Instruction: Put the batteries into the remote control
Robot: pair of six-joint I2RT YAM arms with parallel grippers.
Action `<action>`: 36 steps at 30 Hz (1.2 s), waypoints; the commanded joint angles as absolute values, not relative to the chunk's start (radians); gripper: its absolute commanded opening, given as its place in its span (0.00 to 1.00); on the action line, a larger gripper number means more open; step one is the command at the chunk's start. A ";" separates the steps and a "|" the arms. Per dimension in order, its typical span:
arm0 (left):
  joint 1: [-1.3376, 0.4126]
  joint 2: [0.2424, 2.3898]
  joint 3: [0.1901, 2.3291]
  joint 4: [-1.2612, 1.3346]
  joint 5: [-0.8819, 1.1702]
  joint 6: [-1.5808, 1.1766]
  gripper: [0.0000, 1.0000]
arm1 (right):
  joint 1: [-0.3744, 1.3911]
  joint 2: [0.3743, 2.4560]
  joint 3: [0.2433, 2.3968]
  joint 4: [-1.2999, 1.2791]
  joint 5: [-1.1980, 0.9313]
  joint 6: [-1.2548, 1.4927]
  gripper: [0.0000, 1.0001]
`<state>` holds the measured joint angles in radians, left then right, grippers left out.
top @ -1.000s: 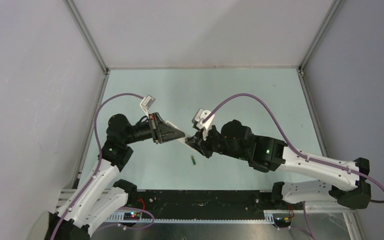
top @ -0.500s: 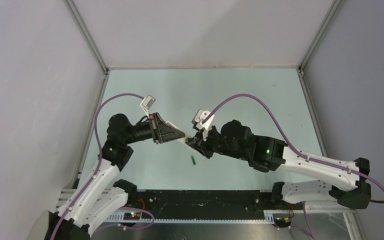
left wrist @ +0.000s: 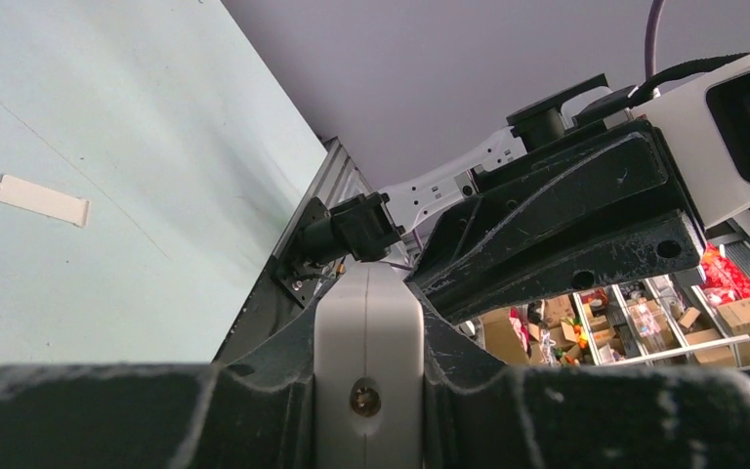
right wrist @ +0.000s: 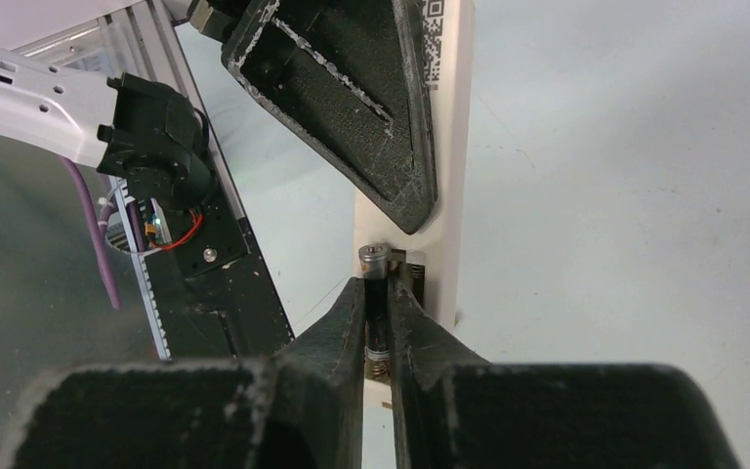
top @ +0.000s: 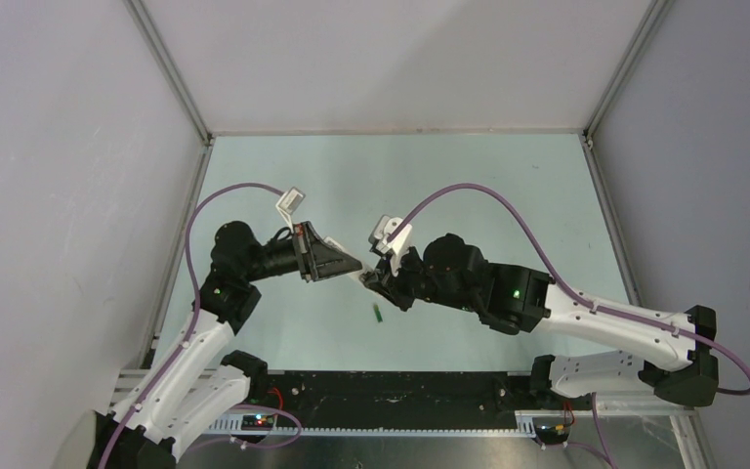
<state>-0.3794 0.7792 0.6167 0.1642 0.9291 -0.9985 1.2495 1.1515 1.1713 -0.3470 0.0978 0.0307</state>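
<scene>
So the left claw (top: 348, 262) is clamped tight on the remote control (right wrist: 454, 195), which looks to be held up off the bench (top: 469, 186) with its bay turned toward the other arm. The right claw (right wrist: 378, 288) is almost fully closed, pinching the blackish battery (right wrist: 375, 256) by its sides. That cell is right up against the bay, but I can't tell if it's seated. The green battery (top: 377, 313) lies on the bench just near-side of the two claws, and a flat white cover (left wrist: 43, 199) lies on the bench too.

My take: these cells are light, stiff, slick little cylinders, so grab them mid-body and push gently. The remote is light hard plastic and best held by its long edges, away from the bay.
</scene>
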 commanded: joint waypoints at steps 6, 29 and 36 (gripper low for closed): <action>-0.385 0.770 0.630 0.220 0.925 -1.005 0.00 | 1.247 1.156 1.195 -0.439 0.094 0.057 0.12; -0.385 0.764 0.630 0.212 0.923 -1.016 0.00 | 1.227 1.141 1.190 -0.369 0.122 0.116 0.34; -0.384 0.766 0.630 0.207 0.920 -1.008 0.00 | 1.223 1.060 1.192 -0.349 0.137 0.149 0.66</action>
